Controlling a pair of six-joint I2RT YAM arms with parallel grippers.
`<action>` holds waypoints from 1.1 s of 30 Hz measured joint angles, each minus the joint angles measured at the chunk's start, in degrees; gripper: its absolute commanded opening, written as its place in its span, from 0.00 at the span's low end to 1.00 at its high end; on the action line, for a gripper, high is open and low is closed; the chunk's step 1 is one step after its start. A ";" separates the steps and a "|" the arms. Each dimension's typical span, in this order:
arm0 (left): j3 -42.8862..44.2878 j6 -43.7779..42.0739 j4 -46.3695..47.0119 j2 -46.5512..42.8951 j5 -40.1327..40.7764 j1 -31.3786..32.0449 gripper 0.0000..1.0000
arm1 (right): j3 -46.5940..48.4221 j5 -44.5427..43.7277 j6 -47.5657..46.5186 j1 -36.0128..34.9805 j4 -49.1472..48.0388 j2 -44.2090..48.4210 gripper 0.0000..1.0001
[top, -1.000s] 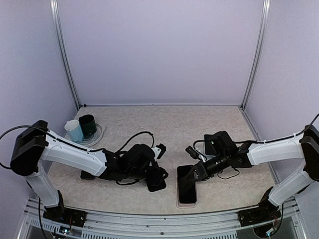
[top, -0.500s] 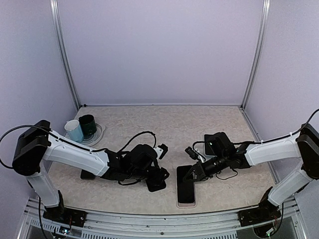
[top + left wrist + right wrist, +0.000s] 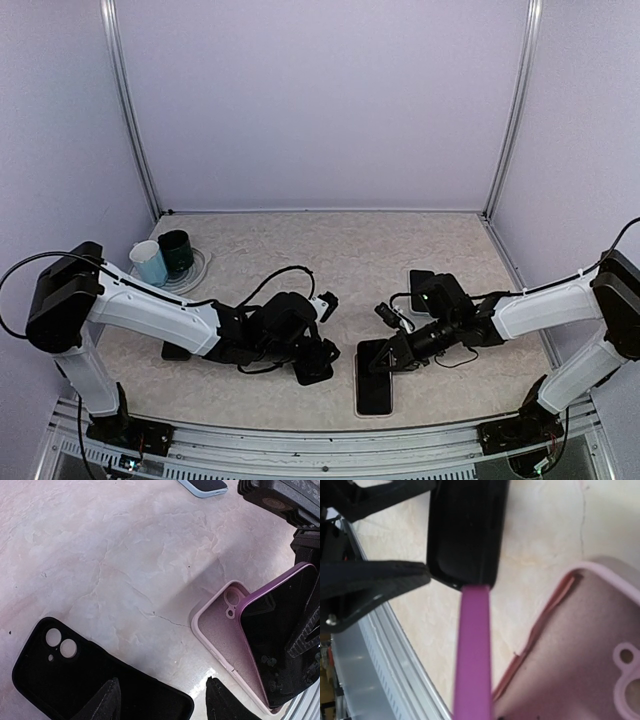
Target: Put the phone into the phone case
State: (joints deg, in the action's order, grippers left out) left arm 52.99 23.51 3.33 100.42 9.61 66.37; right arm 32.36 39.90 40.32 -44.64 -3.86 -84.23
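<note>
Phone (image 3: 278,645), clamped edgewise by the right end effector (image 3: 389,353), is brought lower than a second ago, its near end in the pink case (image 3: 218,630), so seating is judged close.

We see a left arm (image 3: 150,312) and right arm (image 3: 545,305) with white tubular links, bulky black joint housings, looping black cables (image 3: 272,277), and a small silver screw (image 3: 330,621) in one black finger (image 3: 375,577).
</note>
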 measured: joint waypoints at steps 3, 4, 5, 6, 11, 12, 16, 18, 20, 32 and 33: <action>0.00 -0.11 -0.02 0.46 0.00 0.00 0.58 | -0.70 0.31 0.98 0.00 -1.40 -0.02 0.00; 0.00 -0.22 -0.02 0.61 -0.02 0.00 0.58 | -0.90 0.39 1.22 0.00 -1.97 -0.15 0.00; 0.00 -0.28 -0.02 0.76 0.00 0.00 0.58 | -1.07 0.46 1.51 0.00 -2.51 -0.35 0.00; 0.00 -0.39 -0.02 0.90 0.00 0.00 0.58 | -1.27 0.63 1.88 0.00 -3.17 -0.61 0.00; 0.07 -0.68 -0.20 1.01 0.13 0.00 0.58 | -1.46 1.40 3.61 0.00 -5.53 -2.01 0.00; 0.11 -0.72 -0.24 1.01 0.17 0.00 0.58 | -1.46 1.44 3.80 0.00 -5.66 -2.14 0.00; 0.22 -0.90 -0.39 1.01 0.39 0.00 0.58 | -1.07 1.03 3.32 0.00 -4.44 -2.19 0.31; 0.42 -1.03 -0.44 1.01 0.48 0.00 0.58 | -0.42 -0.35 2.47 -0.11 -2.43 -2.23 0.38; 0.59 -1.07 -0.44 1.03 0.61 0.00 0.58 | 0.74 -1.97 0.74 -0.20 0.63 -2.36 0.42; 1.88 -2.10 -0.81 3.69 -0.24 0.00 0.29 | 14.14 -14.51 -10.78 -0.35 22.36 -5.14 0.53; 1.88 -2.32 -0.83 4.00 -0.48 0.00 0.26 | 14.69 -15.47 -11.32 -0.35 23.47 -5.14 0.50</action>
State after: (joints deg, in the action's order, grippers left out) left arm 54.87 21.19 2.50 104.42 9.13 66.37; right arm 47.05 24.43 28.99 -44.99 19.62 -89.36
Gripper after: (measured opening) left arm 0.335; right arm 0.541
